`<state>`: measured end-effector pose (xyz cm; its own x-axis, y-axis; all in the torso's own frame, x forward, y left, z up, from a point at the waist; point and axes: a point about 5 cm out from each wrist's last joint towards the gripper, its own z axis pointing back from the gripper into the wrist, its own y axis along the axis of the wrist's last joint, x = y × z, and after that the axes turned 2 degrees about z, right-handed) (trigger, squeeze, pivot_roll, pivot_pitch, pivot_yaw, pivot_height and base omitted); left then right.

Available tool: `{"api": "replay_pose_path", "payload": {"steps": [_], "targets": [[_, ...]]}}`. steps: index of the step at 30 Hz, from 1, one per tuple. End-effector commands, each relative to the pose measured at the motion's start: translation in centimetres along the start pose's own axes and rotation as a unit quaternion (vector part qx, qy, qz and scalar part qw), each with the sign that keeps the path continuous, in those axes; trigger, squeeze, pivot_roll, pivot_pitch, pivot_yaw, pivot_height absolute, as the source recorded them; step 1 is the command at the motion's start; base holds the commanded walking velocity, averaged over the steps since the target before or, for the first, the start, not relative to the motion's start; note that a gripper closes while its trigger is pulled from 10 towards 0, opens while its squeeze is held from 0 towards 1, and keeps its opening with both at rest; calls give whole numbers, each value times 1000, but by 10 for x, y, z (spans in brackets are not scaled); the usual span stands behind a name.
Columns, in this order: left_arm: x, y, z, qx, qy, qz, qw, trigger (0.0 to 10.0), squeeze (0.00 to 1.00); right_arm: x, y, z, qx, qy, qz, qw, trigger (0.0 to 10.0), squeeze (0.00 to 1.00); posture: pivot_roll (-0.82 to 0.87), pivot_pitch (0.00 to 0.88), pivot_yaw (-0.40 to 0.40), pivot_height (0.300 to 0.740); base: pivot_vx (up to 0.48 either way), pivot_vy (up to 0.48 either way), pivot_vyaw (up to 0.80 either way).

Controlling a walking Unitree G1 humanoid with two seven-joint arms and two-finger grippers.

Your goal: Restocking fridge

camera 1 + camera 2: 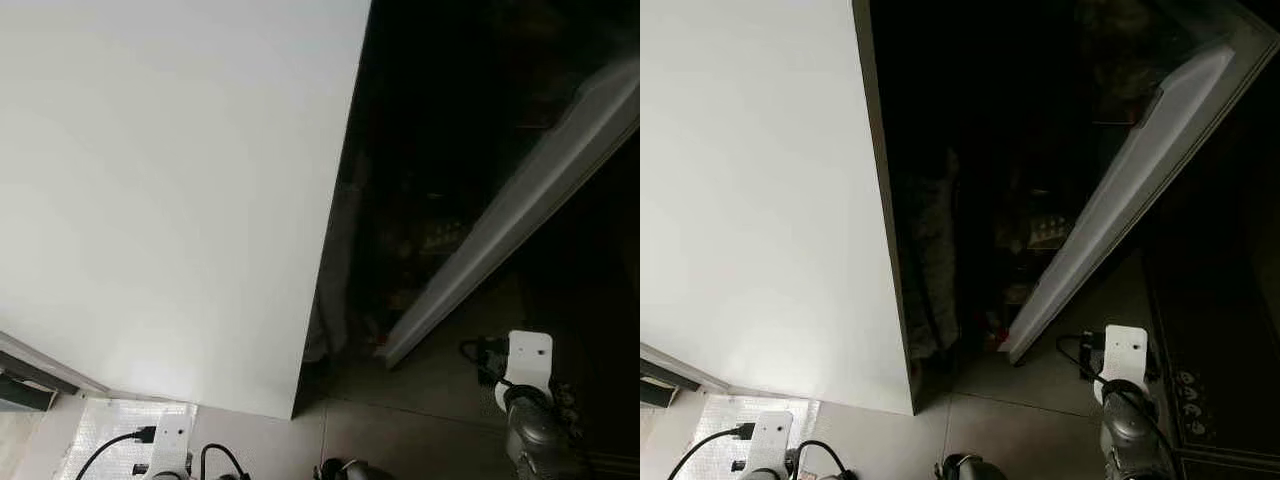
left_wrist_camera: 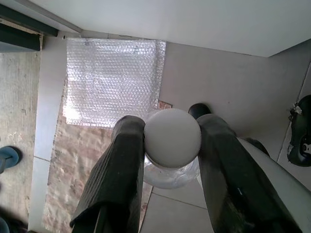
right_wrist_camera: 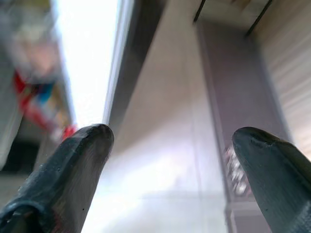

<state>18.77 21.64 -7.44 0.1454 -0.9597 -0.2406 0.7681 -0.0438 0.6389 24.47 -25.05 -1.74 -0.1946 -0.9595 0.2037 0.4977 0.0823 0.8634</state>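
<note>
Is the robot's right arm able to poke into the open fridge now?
Probably not: the fridge door stands ajar, but the open right gripper is outside it, facing the floor, with nothing between its fingers.

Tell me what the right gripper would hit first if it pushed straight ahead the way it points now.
Probably the floor: the right gripper, fingers apart and empty, points at pale floor tiles beside the open door. The wrist view is blurred, so depth is unclear.

No readable text, label, brand, number or sign on anything in view
</note>
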Motion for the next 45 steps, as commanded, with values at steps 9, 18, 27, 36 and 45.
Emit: {"api": "replay_pose_path", "payload": {"steps": [9,18,27,36,45], "targets": [[2,-12,2,-23,-6,-8,1000,10000,0,-36,-64,25,-147,124,40,981,10000,0,-141,168,-86,740,0,0,0],[0,-13,2,-36,-6,-21,999,10000,0,-55,-109,58,-244,177,45,952,10000,0,-131,177,-83,740,0,-33,0],[-2,-13,2,-43,-9,-25,999,10000,0,-57,-106,56,-241,194,54,949,10000,0,-134,186,-78,740,0,-320,0],[-2,-13,1,-43,-12,-20,999,10000,0,-36,-76,34,-152,106,6,983,10000,0,-137,190,-75,740,0,-176,0],[-2,-13,1,-44,-15,-22,999,10000,0,-44,-76,36,-146,130,36,980,10000,0,-128,186,-79,740,0,0,74]]}}
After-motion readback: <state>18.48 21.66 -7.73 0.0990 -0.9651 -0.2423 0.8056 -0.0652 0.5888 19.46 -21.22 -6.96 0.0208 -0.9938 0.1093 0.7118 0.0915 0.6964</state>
